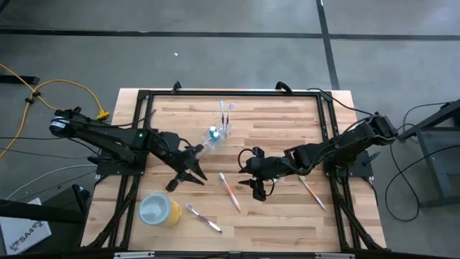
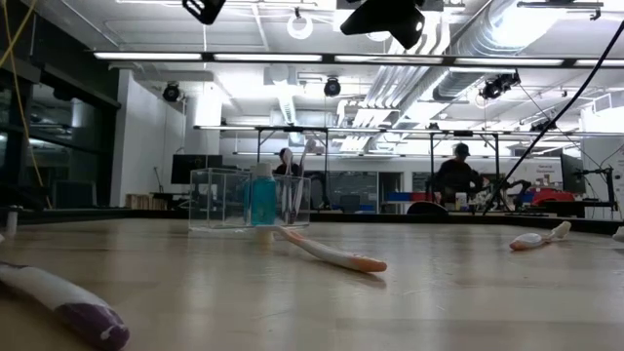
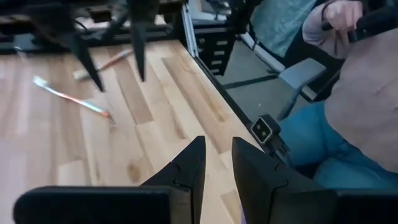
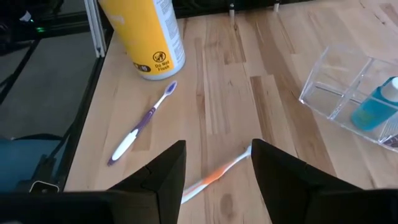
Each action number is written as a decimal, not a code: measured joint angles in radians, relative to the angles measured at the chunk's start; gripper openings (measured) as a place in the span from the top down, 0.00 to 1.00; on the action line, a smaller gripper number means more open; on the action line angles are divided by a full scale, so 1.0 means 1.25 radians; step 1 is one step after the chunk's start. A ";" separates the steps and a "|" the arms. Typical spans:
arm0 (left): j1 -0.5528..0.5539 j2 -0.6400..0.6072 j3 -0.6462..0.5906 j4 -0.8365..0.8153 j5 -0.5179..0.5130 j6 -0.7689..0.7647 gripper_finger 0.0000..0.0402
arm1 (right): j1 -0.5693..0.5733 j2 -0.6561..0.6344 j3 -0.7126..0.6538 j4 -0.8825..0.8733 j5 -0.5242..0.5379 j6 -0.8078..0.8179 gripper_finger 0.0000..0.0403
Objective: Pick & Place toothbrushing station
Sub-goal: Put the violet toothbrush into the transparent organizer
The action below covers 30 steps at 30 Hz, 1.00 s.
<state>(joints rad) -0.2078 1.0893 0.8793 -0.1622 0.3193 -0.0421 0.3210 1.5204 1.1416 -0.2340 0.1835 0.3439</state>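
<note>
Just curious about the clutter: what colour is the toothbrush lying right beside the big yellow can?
Purple and white toothbrush, clearest in the right wrist view, by the yellow can.

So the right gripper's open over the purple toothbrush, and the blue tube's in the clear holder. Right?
Not quite. The right gripper is open over the orange toothbrush, as the right wrist view shows; the purple toothbrush lies beside the yellow cup. The blue tube is in the clear holder.

Orange toothbrush [image 2: 331,253] lies apparently near clear holder [image 2: 219,200].
</note>
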 joint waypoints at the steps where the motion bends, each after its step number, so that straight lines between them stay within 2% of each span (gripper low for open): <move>1: -0.007 0.019 0.013 0.002 0.000 -0.004 0.81 | 0.000 0.000 0.000 -0.001 0.000 0.000 0.57; 6: -0.044 0.118 0.081 -0.027 -0.001 -0.008 0.81 | 0.000 0.000 0.000 -0.023 -0.002 -0.005 0.57; 9: -0.066 0.152 0.120 -0.066 -0.003 -0.008 0.81 | 0.000 -0.014 0.000 -0.102 0.008 -0.004 0.57; 12: -0.090 0.168 0.146 -0.075 -0.014 -0.009 0.81 | 0.000 -0.034 0.000 -0.190 0.055 0.001 0.57; 14: -0.110 0.173 0.158 -0.078 -0.054 -0.020 0.81 | -0.001 -0.048 -0.001 -0.244 0.094 0.003 0.57; 17: -0.149 0.180 0.173 -0.088 -0.162 -0.045 0.81 | -0.002 -0.076 0.000 -0.318 0.148 0.018 0.57; 19: -0.175 0.182 0.182 -0.107 -0.226 -0.058 0.81 | -0.005 -0.093 0.000 -0.329 0.162 0.023 0.57; 22: -0.205 0.201 0.198 -0.094 -0.275 -0.072 0.81 | -0.016 -0.124 -0.001 -0.352 0.165 0.023 0.57; 26: -0.228 0.241 0.222 -0.094 -0.304 -0.106 0.81 | -0.022 -0.151 -0.001 -0.353 0.166 0.023 0.57; 30: -0.232 0.308 0.266 -0.114 -0.296 -0.118 0.81 | -0.022 -0.167 0.000 -0.348 0.168 0.021 0.57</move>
<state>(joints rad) -0.4976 1.4749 1.2123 -0.3050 -0.0505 -0.1894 0.2932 1.3115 1.1414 -0.6695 0.3938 0.3702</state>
